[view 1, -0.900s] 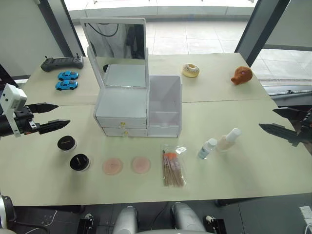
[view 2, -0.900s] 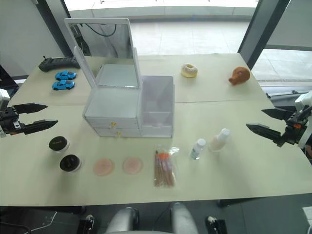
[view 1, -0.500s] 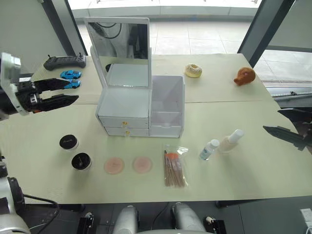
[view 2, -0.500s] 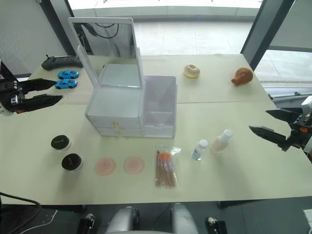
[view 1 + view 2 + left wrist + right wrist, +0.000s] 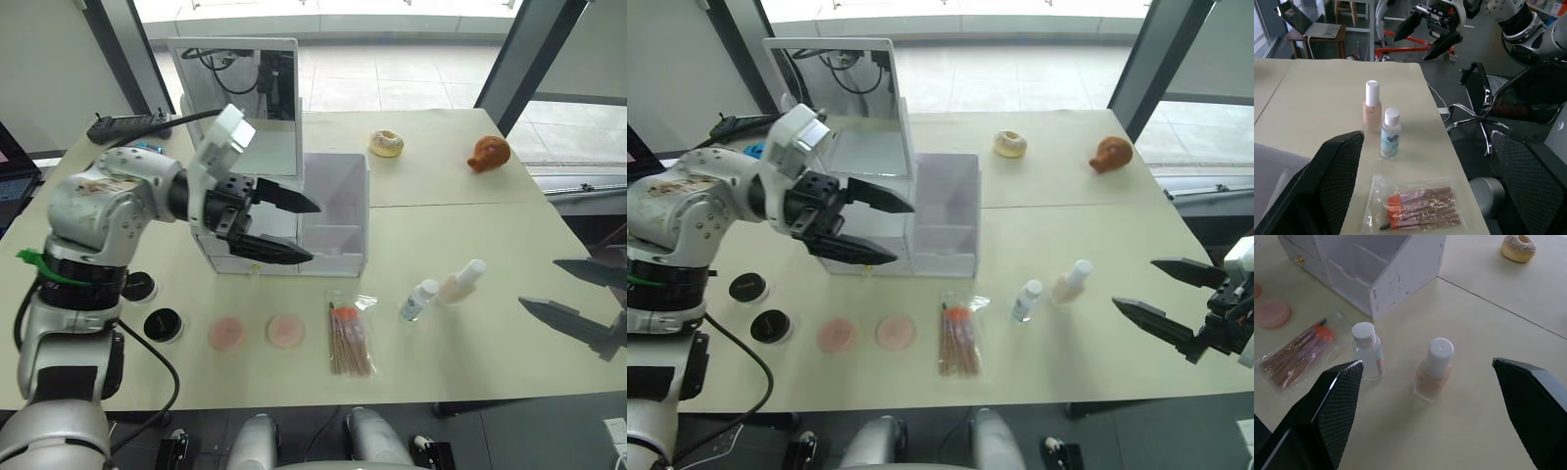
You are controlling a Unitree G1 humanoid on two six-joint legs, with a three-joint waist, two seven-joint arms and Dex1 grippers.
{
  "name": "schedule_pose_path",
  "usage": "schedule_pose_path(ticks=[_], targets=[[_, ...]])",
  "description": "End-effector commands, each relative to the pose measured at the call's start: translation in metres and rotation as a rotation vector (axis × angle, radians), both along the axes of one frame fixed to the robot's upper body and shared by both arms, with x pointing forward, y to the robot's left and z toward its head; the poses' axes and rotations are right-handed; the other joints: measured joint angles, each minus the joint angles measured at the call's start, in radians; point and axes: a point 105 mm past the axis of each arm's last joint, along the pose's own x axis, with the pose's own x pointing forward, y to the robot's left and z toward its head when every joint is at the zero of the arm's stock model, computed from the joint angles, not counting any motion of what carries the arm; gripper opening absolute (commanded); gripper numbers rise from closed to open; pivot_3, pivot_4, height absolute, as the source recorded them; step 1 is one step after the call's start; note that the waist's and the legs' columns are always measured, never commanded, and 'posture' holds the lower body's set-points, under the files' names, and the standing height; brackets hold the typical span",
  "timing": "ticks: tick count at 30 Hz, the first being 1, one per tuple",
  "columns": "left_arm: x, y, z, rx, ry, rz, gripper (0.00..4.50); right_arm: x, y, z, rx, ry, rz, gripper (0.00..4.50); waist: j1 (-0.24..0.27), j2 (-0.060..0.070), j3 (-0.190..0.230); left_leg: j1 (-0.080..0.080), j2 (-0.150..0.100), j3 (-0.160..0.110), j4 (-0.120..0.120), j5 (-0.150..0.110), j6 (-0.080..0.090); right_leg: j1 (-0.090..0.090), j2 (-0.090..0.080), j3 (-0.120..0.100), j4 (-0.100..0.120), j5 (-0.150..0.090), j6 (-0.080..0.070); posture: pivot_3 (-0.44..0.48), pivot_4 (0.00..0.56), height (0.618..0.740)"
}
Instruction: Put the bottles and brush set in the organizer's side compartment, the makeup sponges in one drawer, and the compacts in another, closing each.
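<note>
- Left gripper (image 5: 299, 232): fingers spread wide, nothing held; poised in front of the organizer (image 5: 284, 211), over its drawer fronts, fingertips pointing toward the side compartment (image 5: 333, 211). Contact with the organizer cannot be told.
- Right gripper (image 5: 1161, 294): fingers spread wide, empty, above the table's right part, well apart from every item.
- Organizer: upright on the table (image 5: 470, 225), mirror (image 5: 240, 83) standing tall at the back. Lower drawer shut, gold knob (image 5: 252, 264) visible; upper drawer front hidden behind the left gripper.
- Side compartment: open-topped bin on the organizer's right part; nothing seen in it.
- Bottles: clear-white one with bluish label (image 5: 1367, 357) and peach-pink one (image 5: 1433, 371), both upright with white caps, just beside each other on the table, right of the organizer.
- Brush set (image 5: 348, 335): flat clear packet lying on the table in front of the side compartment, orange-red end toward the organizer.
- Makeup sponges (image 5: 226, 333) (image 5: 285, 330): two pink discs flat on the table, side by side, in front of the drawers.
- Compacts (image 5: 162, 324) (image 5: 138, 286): two black round cases left of the sponges, the farther one partly hidden by the left arm.
- Far side of table: donut (image 5: 385, 143), brown toy (image 5: 488, 153).
</note>
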Motion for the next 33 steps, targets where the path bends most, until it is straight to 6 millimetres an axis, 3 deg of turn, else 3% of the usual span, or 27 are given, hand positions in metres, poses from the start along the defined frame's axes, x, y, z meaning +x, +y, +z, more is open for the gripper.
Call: schedule_pose_path(ticks=[1, 7, 10, 15, 24, 33], targets=[[-0.008, -0.009, 0.024, -0.034, -0.088, -0.039, 4.5, -0.009, 0.008, 0.005, 0.0, -0.047, -0.043, 4.49, -0.004, 0.0, 0.0, 0.0, 0.0, 0.0, 0.0, 0.0, 0.0, 0.0, 0.0, 0.0, 0.0, 0.0, 0.0, 0.0, 0.15, 0.74], [-0.002, 0.005, 0.024, 0.02, -0.084, 0.014, 4.5, -0.002, 0.024, -0.002, 0.044, -0.085, -0.061, 4.49, -0.006, 0.001, 0.0, 0.003, 0.0, 0.0, -0.001, 0.0, 0.0, 0.003, 0.0, 0.001, 0.0, 0.0, 0.0, 0.0, 0.15, 0.74], [0.003, 0.031, 0.01, 0.136, -0.123, 0.111, 4.5, 0.006, 0.027, -0.002, 0.062, -0.122, -0.067, 4.49, -0.01, 0.002, 0.0, 0.003, 0.0, 0.0, -0.001, 0.0, 0.0, 0.003, 0.0, 0.001, 0.0, -0.001, 0.0, 0.0, 0.15, 0.74], [0.005, 0.064, 0.007, 0.166, -0.139, 0.254, 4.5, 0.023, 0.031, -0.017, 0.099, -0.091, -0.031, 4.49, -0.002, -0.001, 0.002, 0.005, 0.0, 0.0, -0.002, 0.0, 0.0, 0.002, 0.0, 0.0, -0.001, -0.001, -0.001, 0.0, 0.15, 0.74], [-0.004, 0.053, 0.016, 0.106, -0.183, 0.286, 4.5, 0.051, 0.033, -0.034, 0.134, -0.092, 0.016, 4.49, 0.009, -0.004, 0.002, 0.003, -0.001, -0.001, 0.0, 0.0, 0.0, 0.0, -0.001, 0.0, -0.002, -0.001, -0.001, 0.0, 0.15, 0.74], [-0.01, 0.055, 0.011, 0.129, -0.169, 0.312, 4.5, 0.07, 0.018, -0.059, 0.124, -0.086, -0.044, 4.49, -0.003, -0.003, 0.003, 0.004, 0.0, -0.001, -0.001, 0.0, 0.0, 0.001, 0.001, 0.001, -0.001, -0.001, -0.001, 0.0, 0.15, 0.74]])
